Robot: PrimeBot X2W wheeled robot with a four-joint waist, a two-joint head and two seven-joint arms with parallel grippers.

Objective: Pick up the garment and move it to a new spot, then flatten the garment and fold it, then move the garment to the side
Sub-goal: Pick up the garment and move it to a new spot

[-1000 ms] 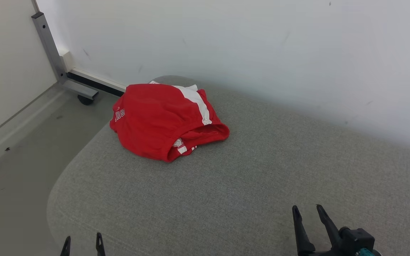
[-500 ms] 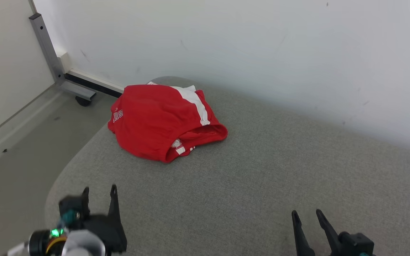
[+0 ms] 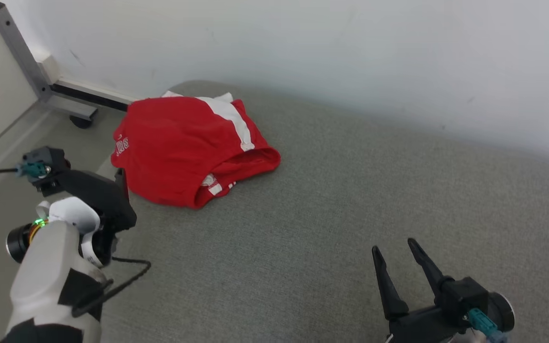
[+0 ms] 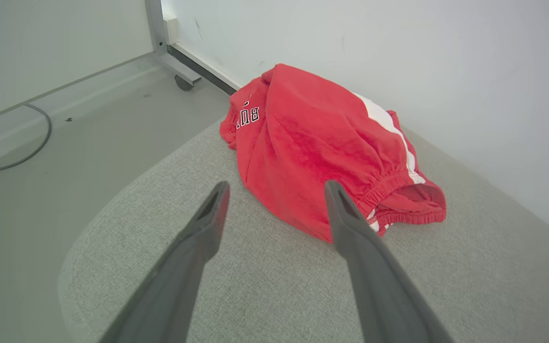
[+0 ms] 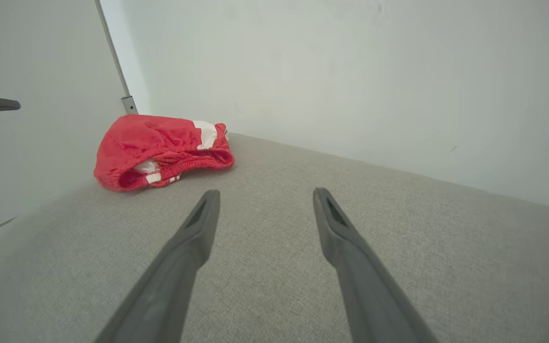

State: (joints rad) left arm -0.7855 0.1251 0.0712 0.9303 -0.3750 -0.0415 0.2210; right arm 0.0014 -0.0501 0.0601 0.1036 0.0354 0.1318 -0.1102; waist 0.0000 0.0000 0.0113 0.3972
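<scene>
On grey cushion [image 3: 312, 228] — red garment [image 3: 174, 147], perhaps shorts.

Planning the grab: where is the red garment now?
Head view: the garment lies bunched at the far left corner of the grey cushion, by the wall, just beyond the left pincer.

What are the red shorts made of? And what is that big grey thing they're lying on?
The shorts look like soft, thin cloth, probably a sporty polyester: matte, gently wrinkled, with a puckered stretchy waistband. The grey cushion looks covered in rough woven fabric: you can see tiny speckled threads. It is likely padded underneath, judging by its rounded edge.
</scene>
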